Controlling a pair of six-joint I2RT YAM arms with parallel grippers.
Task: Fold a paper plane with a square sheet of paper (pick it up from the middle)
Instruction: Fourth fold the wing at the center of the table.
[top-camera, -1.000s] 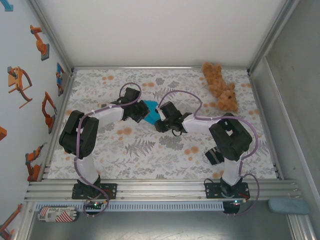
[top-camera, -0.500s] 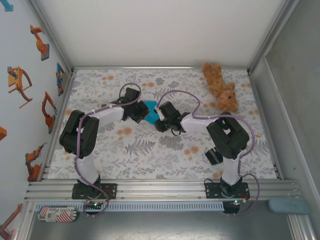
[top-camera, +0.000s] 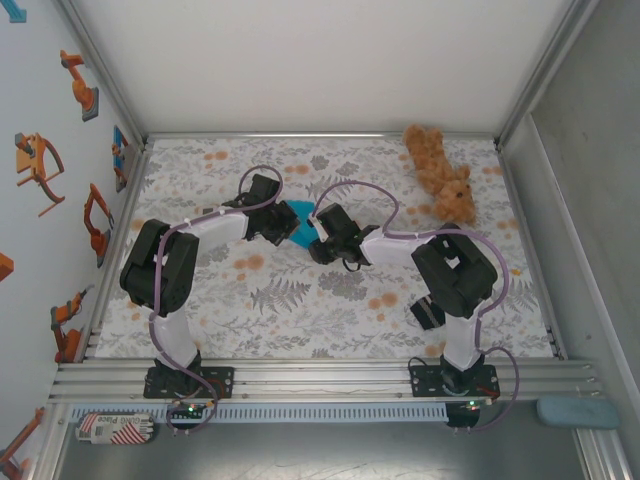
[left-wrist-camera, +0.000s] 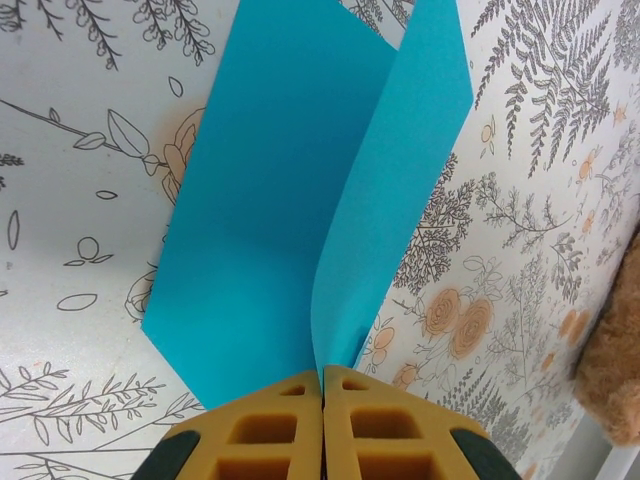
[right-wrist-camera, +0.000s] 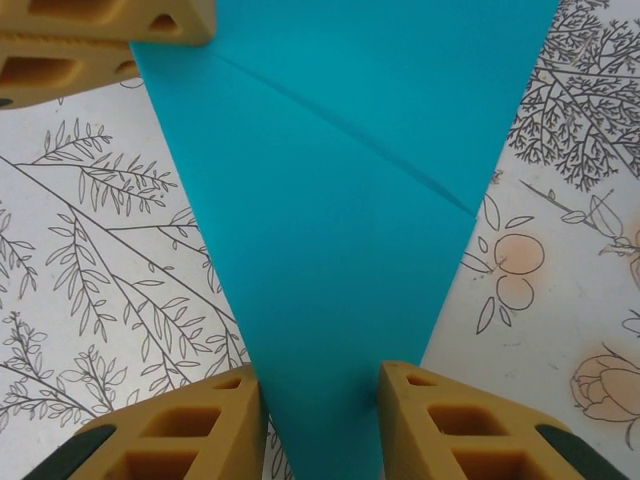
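Square sheet of paper (left-wrist-camera: 270, 200): it sat mid-table on the floral cloth (top-camera: 300, 310), between my two wrists and well apart from the teddy bear (top-camera: 440, 185) in the far right corner. It was already creased. The left wrist view showed two flaps rising from a fold, one lying nearly flat and the other curling upright.

Left gripper (left-wrist-camera: 322, 385): jaws together, pinched on the paper right at the fold line.

Right gripper (right-wrist-camera: 320, 385): jaws apart, with the narrowing end of the sheet running between them. I could not tell whether the pads touched the paper's edges. The left fingers (right-wrist-camera: 110, 25) showed at the opposite corner in that view. A faint diagonal crease crossed the sheet.

Step in hand, as I judged it: bringing the standing flap over and pressing a fold, with the left pinch acting as the anchor.

Notes for doing it well:
- Hold the left pinch firm but unmoving. Any twist there would skew the centre crease.
- Close the right only once the taper is centred between the pads, so the edges line up.
- Press down along the crease rather than dragging, since thin paper buckles or slides on cloth.
- Risk: the curled flap springing back if released early.
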